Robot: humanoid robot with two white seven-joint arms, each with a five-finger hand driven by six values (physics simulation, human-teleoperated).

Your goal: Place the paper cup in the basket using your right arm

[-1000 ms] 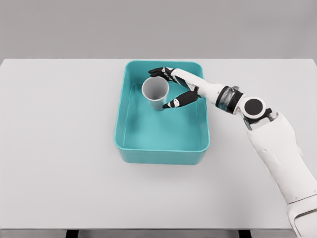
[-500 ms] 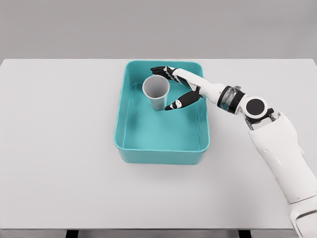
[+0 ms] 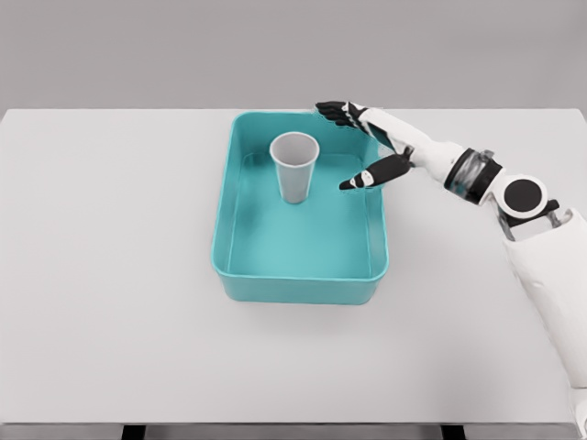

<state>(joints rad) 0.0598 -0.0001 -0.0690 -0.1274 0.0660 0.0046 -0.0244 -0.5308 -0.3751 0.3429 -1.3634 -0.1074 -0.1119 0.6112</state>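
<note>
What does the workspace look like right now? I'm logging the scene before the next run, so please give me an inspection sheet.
Surface: white table, flat, reaching across the view.
Job's things: paper cup stands upright, mouth up, inside the teal basket, toward its far end; the basket sits at mid-table.
Clutter: nothing seen.
Grippers: right hand is open with fingers spread, over the basket's far right corner, beside the cup and apart from it. Left hand not in view.
Cables: nothing seen.
Surroundings: plain grey wall behind the table; dark table legs show at the bottom edge.
</note>
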